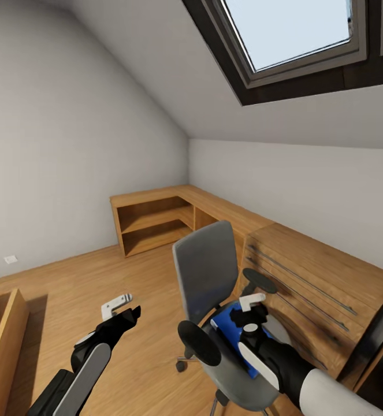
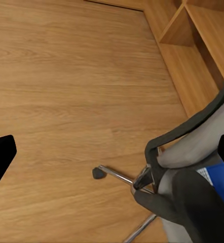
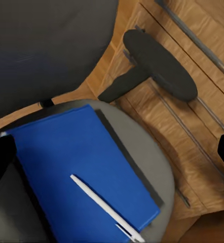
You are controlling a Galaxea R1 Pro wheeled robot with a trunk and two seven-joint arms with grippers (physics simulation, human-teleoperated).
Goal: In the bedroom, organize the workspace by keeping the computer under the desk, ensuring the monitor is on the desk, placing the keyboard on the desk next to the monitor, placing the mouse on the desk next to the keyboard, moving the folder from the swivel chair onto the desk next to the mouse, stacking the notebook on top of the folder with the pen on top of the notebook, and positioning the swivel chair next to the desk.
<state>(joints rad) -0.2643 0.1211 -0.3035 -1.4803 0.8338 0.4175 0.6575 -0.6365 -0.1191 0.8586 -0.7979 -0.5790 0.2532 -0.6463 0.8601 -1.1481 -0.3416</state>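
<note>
On the swivel chair (image 1: 214,300) seat the blue folder (image 3: 86,167) lies unmoved with the pen (image 3: 104,207) on it, the spread-open, empty right hand (image 1: 250,312) hovering above, left hand (image 1: 119,309) open too.

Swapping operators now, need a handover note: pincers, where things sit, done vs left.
Left pincer: open, empty, hanging over bare floor beside the swivel chair.
Right pincer: open, empty, above the chair seat.
Folder: flat on the seat, pen lying on top of it. Low wooden cabinet just behind the chair.
Done: nothing I can confirm from these views.
Left: lift pen and folder off the chair, carry them to the desk, stack with the notebook, then park the chair.
</note>
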